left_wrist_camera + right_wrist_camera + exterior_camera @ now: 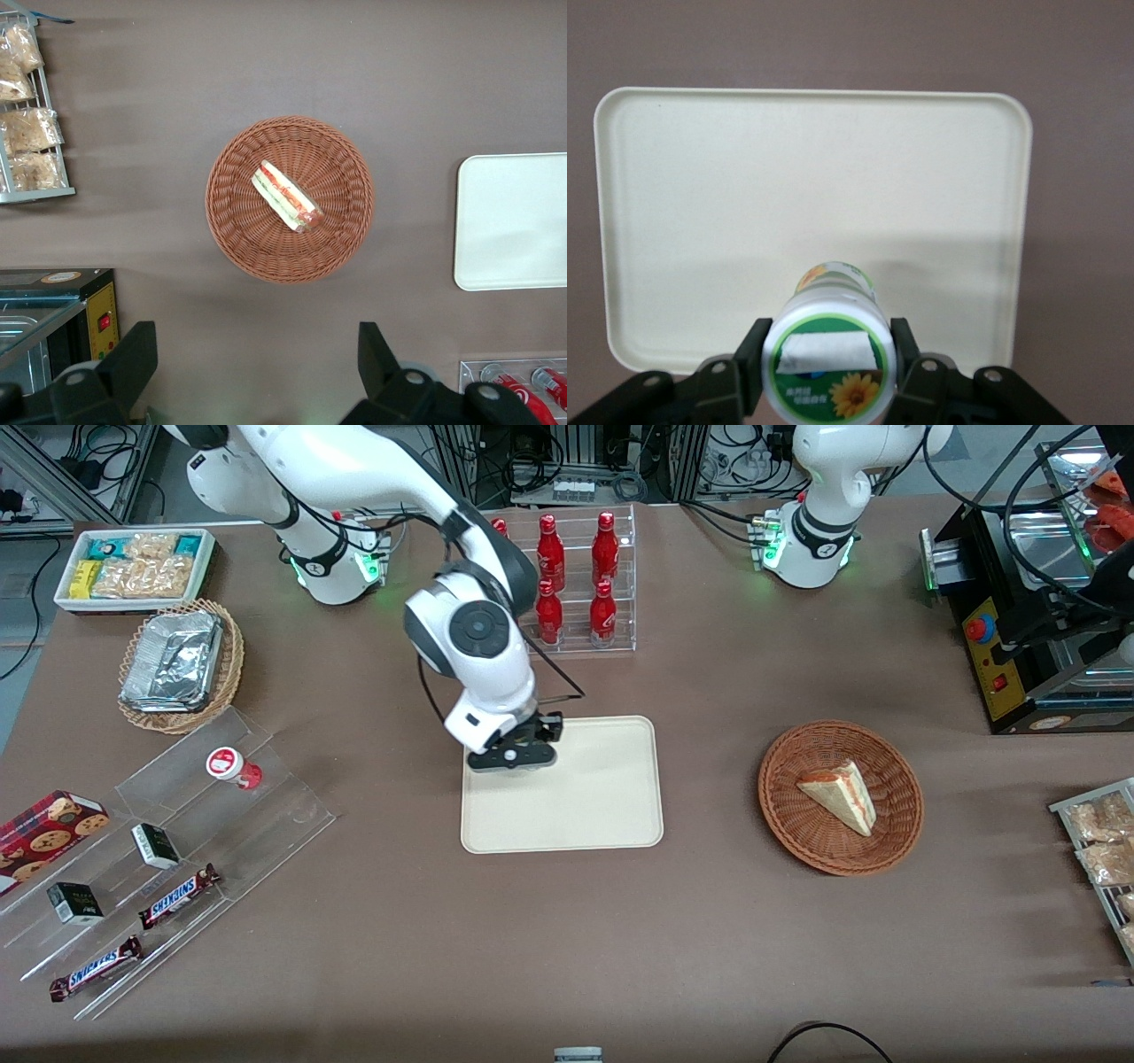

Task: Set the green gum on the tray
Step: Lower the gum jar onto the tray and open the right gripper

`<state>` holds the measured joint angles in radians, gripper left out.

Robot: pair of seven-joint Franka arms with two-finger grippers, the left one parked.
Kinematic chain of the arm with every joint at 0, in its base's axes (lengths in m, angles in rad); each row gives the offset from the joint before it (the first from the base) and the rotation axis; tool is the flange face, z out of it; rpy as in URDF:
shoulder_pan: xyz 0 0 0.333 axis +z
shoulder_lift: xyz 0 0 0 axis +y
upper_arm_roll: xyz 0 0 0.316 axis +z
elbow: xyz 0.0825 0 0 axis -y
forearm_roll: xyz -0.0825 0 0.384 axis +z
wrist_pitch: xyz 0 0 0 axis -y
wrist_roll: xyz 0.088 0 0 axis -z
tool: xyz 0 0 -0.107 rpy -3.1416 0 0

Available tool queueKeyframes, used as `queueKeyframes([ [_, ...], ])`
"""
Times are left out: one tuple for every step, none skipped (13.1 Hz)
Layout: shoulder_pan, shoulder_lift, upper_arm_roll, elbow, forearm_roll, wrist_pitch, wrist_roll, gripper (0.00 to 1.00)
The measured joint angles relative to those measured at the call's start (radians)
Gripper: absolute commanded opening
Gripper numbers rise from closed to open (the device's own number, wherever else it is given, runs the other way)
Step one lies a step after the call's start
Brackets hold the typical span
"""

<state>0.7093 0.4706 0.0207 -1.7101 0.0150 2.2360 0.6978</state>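
**Gum near the tray edge**

Brown surface (567,921), front view: your tool (512,758) hangs over the tray (585,806) rim nearest the working arm.

Right wrist view: fingers clamp the green gum (830,354) above the tray's edge; released here, it may topple off.

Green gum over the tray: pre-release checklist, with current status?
1. The gripper is shut on the green gum: ok.
2. Gum held upright, lid toward the wrist camera: ok.
3. Gripper is above the tray, at its edge toward the working arm's end: ok.
4. Tray surface under the gum is bare: ok.
5. Gum base touching the tray: cannot tell.
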Motion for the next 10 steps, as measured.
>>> queueKeyframes([
  [0.007,0.03,0.0,0.002,0.0,0.037,0.016,0.0],
  [0.012,0.058,0.0,0.004,0.0,0.074,0.027,0.0],
  [0.018,0.084,-0.001,0.006,0.001,0.103,0.032,0.0],
  [0.027,0.105,-0.001,0.007,0.001,0.124,0.036,0.0],
  [0.038,0.122,-0.001,0.008,0.001,0.137,0.044,0.0],
  [0.047,0.135,-0.001,0.009,0.001,0.148,0.047,0.0],
  [0.053,0.141,-0.001,0.009,0.001,0.151,0.048,0.0],
  [0.055,0.145,-0.001,0.012,0.001,0.152,0.048,0.0],
  [0.055,0.149,-0.001,0.013,0.001,0.152,0.048,0.0],
  [0.055,0.152,-0.002,0.014,0.001,0.152,0.048,0.0],
])
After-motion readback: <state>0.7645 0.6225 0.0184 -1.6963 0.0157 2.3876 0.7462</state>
